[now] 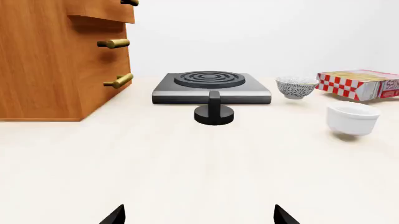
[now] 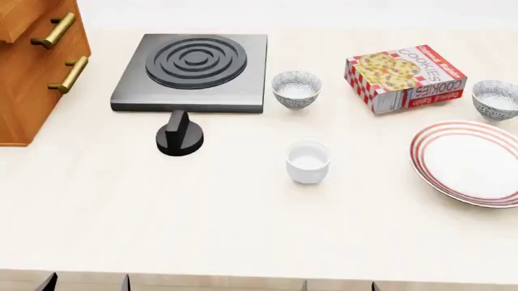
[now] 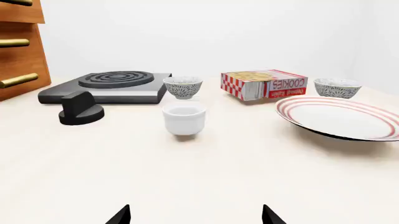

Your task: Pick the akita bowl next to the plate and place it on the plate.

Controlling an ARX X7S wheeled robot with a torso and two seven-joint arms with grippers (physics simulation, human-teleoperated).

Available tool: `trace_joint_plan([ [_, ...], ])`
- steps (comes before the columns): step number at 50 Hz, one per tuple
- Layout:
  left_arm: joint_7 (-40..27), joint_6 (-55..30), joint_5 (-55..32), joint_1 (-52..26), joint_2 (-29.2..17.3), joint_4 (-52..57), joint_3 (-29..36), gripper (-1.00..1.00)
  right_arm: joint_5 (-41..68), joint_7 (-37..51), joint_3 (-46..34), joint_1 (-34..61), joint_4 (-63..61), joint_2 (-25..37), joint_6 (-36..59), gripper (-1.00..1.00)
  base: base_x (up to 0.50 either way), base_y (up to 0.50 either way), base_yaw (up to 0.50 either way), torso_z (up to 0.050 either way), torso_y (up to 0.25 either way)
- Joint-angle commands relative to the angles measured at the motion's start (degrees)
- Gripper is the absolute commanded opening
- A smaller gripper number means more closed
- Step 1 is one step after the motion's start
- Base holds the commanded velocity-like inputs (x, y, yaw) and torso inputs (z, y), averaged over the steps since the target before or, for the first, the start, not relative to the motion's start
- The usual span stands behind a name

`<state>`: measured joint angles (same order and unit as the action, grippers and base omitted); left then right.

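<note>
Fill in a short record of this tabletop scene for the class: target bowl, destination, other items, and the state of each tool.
target: akita bowl, beside the plate, behind its far edge
destination: plate, nothing on it
lookalike: second patterned bowl, next to the hotplate
other items: white cup, cookie box, black knob, wooden drawers
left tool: open, holding nothing
right tool: open, holding nothing
progress: bowl not yet picked

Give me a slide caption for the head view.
Patterned akita bowl sits beside red-ringed white plate, cookie box and plain white cup nearby; nothing grasped yet.
</note>
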<state>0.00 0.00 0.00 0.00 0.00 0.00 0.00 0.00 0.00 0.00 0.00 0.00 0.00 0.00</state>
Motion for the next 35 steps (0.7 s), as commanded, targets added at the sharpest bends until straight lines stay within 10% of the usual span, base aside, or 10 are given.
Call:
trace_joint_plan([
  [1, -1.1, -0.7, -0.9, 0.1, -0.9, 0.7, 1.1, 1.00, 1.0, 1.2, -1.1, 0.1, 0.1, 0.9, 0.1, 1.00, 0.00, 0.00, 0.00, 0.000, 0.000],
  [19, -3.5, -0.1, -4.3, -0.2, -3.3, 0.4, 3.7, 1.00, 3.4, 4.1, -4.0, 0.3, 0.3, 3.4, 0.0, 1.00, 0.00, 0.00, 0.00, 0.000, 0.000],
  [35, -4.5, -20.0, -24.9, -6.0, -7.4, 14.4, -7.4, 1.00, 7.1, 4.5, -4.6, -0.1, -1.1, 4.5, 1.1, 1.00, 0.00, 0.00, 0.00, 0.000, 0.000],
])
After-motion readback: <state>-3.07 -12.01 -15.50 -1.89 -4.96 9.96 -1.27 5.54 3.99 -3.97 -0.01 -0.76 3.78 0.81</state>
